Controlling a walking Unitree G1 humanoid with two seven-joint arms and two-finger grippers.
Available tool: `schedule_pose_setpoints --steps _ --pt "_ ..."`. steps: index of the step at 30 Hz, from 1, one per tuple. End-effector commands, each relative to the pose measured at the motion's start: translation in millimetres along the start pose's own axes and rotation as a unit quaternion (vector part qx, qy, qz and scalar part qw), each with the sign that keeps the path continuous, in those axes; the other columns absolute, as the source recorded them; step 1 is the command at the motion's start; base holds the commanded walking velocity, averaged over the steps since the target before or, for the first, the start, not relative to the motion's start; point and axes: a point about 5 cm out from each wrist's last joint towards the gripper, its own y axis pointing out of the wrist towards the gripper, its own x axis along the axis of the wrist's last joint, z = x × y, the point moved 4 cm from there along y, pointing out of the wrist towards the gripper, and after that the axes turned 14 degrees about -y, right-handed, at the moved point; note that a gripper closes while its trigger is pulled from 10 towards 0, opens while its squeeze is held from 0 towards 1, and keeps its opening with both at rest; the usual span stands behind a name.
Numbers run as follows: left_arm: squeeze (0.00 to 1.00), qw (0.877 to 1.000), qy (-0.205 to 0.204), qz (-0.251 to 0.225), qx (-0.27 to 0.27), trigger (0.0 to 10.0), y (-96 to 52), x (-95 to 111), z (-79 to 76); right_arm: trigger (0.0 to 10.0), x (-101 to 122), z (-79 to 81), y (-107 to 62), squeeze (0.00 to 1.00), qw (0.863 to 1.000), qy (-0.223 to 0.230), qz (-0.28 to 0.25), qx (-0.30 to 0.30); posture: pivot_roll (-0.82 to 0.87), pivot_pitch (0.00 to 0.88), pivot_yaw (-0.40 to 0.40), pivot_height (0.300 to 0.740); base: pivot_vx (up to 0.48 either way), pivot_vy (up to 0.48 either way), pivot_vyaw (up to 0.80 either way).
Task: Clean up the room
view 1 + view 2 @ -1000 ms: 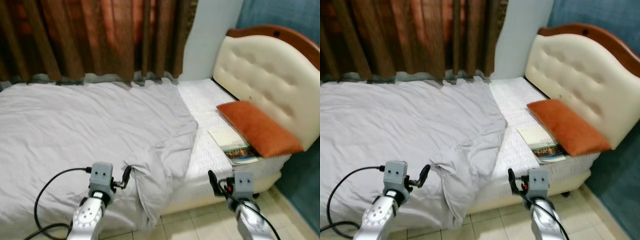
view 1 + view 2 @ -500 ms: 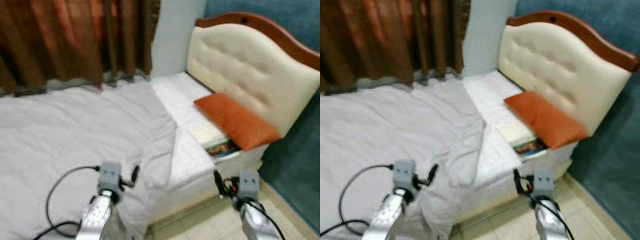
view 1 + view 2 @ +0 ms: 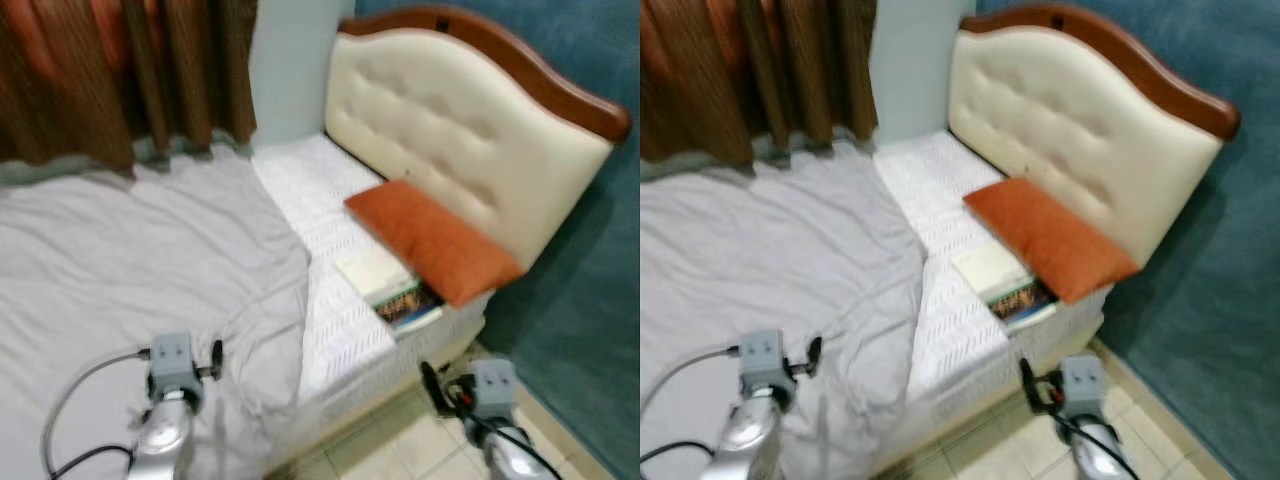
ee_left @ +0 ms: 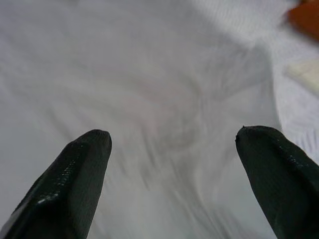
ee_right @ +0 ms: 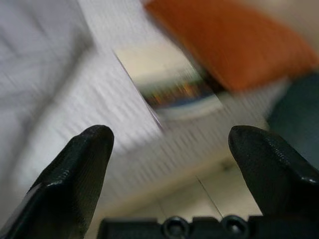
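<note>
Left gripper (image 4: pixel 172 144), jaws spread, hovers over the grey sheet (image 3: pixel 120 250); right gripper (image 5: pixel 169 144), jaws spread, faces the book (image 5: pixel 169 82) beside the orange pillow (image 3: pixel 432 240).

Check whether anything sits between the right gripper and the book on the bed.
Nothing visible does. The right gripper, open, looks straight at the book, which lies on the bare mattress partly under the orange pillow. Between them are the mattress edge and open space above the floor. The blanket lies off to the side.
</note>
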Motion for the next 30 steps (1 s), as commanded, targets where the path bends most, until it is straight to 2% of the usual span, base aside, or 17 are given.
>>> schedule_pose_setpoints --steps 1,2,4,5,8,9,10,13,14,15,19,21,23,24,27,29,30 --pt "0.00 0.999 0.001 0.008 0.033 10.0 0.4 -4 14.7 10.0 12 3.7 -0.3 0.00 1.000 0.004 -0.018 0.014 -0.02 0.213 -0.147 0.740 0.000 0.000 0.00" --pt "0.00 0.998 0.003 0.020 0.058 10.0 7.0 -8 26.4 10.0 9 10.0 -11.6 0.00 0.999 -0.010 -0.011 0.046 -0.06 0.289 -0.182 0.740 0.000 0.000 0.00" --pt "0.00 0.997 0.007 0.022 0.077 10.0 12.5 -5 33.8 10.0 5 11.2 -25.4 0.00 0.998 -0.019 0.001 0.066 -0.11 0.349 -0.204 0.740 0.000 0.000 0.00" --pt "0.00 0.997 0.007 0.022 0.077 10.0 12.5 -5 33.8 10.0 5 11.2 -25.4 0.00 0.998 -0.019 0.001 0.066 -0.11 0.349 -0.204 0.740 0.000 0.000 0.00" --pt "0.00 0.996 0.016 0.001 0.093 10.0 18.2 9 40.5 10.0 6 9.1 -46.3 0.00 0.996 -0.024 0.012 0.084 -0.15 0.413 -0.233 0.740 0.000 0.000 0.00" --pt "0.00 0.995 0.023 -0.017 0.100 10.0 22.9 20 44.9 10.0 5 9.6 -55.5 0.00 0.995 -0.026 0.020 0.093 -0.18 0.460 -0.243 0.740 0.000 0.000 0.00" --pt "0.00 0.995 0.023 -0.017 0.100 10.0 22.9 20 44.9 10.0 5 9.6 -55.5 0.00 0.995 -0.026 0.020 0.093 -0.18 0.460 -0.243 0.740 0.000 0.000 0.00" --pt "0.00 0.988 0.024 -0.096 0.121 10.0 25.1 58 57.4 10.0 9 10.5 -67.1 0.00 0.995 -0.019 0.025 0.095 -0.20 0.515 -0.255 0.740 0.000 0.000 0.00" --pt "0.00 0.988 0.024 -0.096 0.121 10.0 25.1 58 57.4 10.0 9 10.5 -67.1 0.00 0.995 -0.019 0.025 0.095 -0.20 0.515 -0.255 0.740 0.000 0.000 0.00" --pt "0.00 0.982 0.024 -0.144 0.124 10.0 23.5 78 62.4 10.0 9 16.9 -72.1 0.00 0.994 -0.017 0.030 0.101 -0.19 0.535 -0.247 0.740 0.000 0.000 0.00" --pt "0.00 0.978 0.023 -0.169 0.121 10.0 19.7 88 69.7 10.0 11 24.7 -78.4 0.00 0.993 -0.012 0.034 0.110 -0.18 0.546 -0.237 0.740 0.000 0.000 0.00" --pt "0.00 0.976 0.003 -0.159 0.147 10.0 17.5 86 90.6 10.0 14 30.0 -81.2 0.00 0.993 -0.004 0.030 0.114 -0.18 0.559 -0.232 0.740 0.000 0.000 0.00" --pt "0.00 0.968 -0.031 -0.146 0.200 10.0 13.8 86 119.9 10.0 16 39.0 -85.5 0.00 0.991 0.024 0.027 0.132 -0.18 0.574 -0.231 0.740 0.000 0.000 0.00" --pt "0.00 0.968 -0.031 -0.146 0.200 10.0 13.8 86 119.9 10.0 16 39.0 -85.5 0.00 0.991 0.024 0.027 0.132 -0.18 0.574 -0.231 0.740 0.000 0.000 0.00" --pt "0.00 0.954 -0.092 -0.133 0.254 10.0 8.8 83 146.4 10.0 18 51.5 -90.6 0.00 0.985 0.038 0.030 0.164 -0.19 0.586 -0.231 0.740 0.000 0.000 0.00" --pt "0.00 0.941 -0.149 -0.127 0.275 10.0 5.5 77 157.1 10.0 18 54.6 -92.8 0.00 0.984 0.039 0.033 0.173 -0.19 0.587 -0.228 0.740 0.000 0.000 0.00" --pt "0.00 0.936 -0.195 -0.119 0.269 10.0 6.5 72 157.2 10.0 18 54.0 -92.8 0.00 0.984 0.039 0.034 0.173 -0.19 0.587 -0.228 0.740 0.000 0.000 0.00"
